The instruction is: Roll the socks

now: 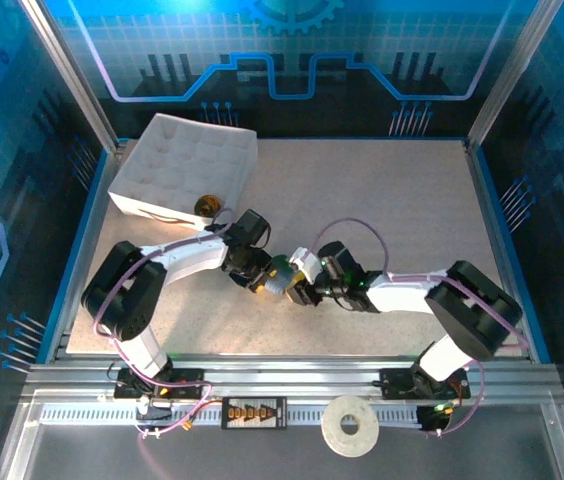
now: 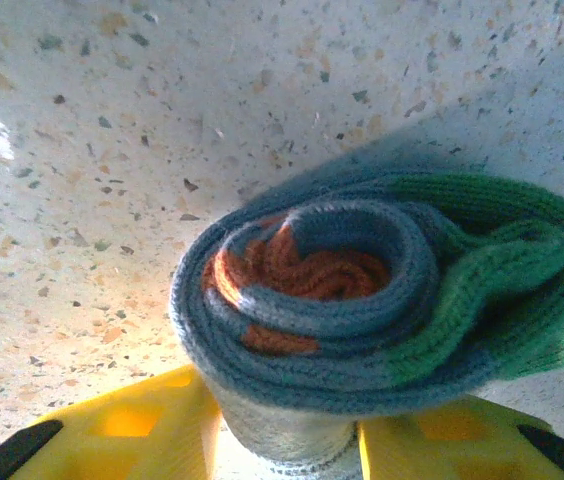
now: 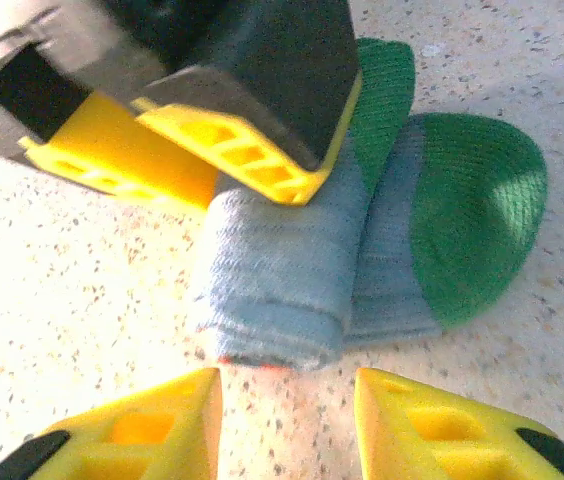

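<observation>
Socks rolled at table centre, left wrist view baring an orange-cored spiral, right wrist view showing green toes flat at 2 o'clock, left gripper jaws astride the roll, grip unclear, right gripper jaws parted, empty, at 6 o'clock.

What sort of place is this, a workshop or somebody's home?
Likely a robot test booth, not a home: a left arm and right arm bolted to a metal rail, walled in by blue printed panels.

White-and-black arms trail purple cables; the jaws are black with yellow tips.
</observation>
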